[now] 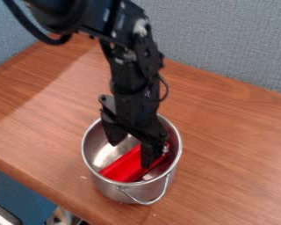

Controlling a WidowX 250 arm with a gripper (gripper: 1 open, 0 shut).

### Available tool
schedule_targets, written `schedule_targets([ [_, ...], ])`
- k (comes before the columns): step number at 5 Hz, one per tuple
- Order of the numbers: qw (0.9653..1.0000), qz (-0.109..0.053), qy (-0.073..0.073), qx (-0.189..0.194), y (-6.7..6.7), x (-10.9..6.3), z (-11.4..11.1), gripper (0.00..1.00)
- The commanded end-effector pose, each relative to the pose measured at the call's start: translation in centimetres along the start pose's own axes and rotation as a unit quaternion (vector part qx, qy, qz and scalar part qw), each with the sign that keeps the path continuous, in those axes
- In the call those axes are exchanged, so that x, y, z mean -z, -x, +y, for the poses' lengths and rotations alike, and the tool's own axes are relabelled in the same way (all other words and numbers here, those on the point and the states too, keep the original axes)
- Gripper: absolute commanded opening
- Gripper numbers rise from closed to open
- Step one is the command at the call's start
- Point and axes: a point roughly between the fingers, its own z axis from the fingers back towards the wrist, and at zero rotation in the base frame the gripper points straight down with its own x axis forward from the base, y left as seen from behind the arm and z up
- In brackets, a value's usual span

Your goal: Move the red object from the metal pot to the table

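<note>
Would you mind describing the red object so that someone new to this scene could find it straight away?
Start at the brown wooden table and find the shiny round metal pot near its front edge. Inside the pot, under the black gripper with its jaws open, lies the red object, a long block leaning across the bottom. It is the only bright red thing in view.
</note>
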Motion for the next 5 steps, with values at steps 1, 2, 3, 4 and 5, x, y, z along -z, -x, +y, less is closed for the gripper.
schedule_targets([
  [1,0.9999,0.009,-0.008,0.003,-0.5,0.7,0.1,1.0],
  [2,0.9996,0.018,-0.02,0.002,-0.6,1.6,0.3,1.0],
  [3,0.9995,0.023,-0.024,0.0,-0.8,2.1,0.5,0.0],
  [4,0.9995,0.024,-0.021,-0.002,-0.7,1.9,0.5,0.0],
  [5,0.9995,0.027,-0.018,-0.004,-0.6,1.6,0.5,0.0],
])
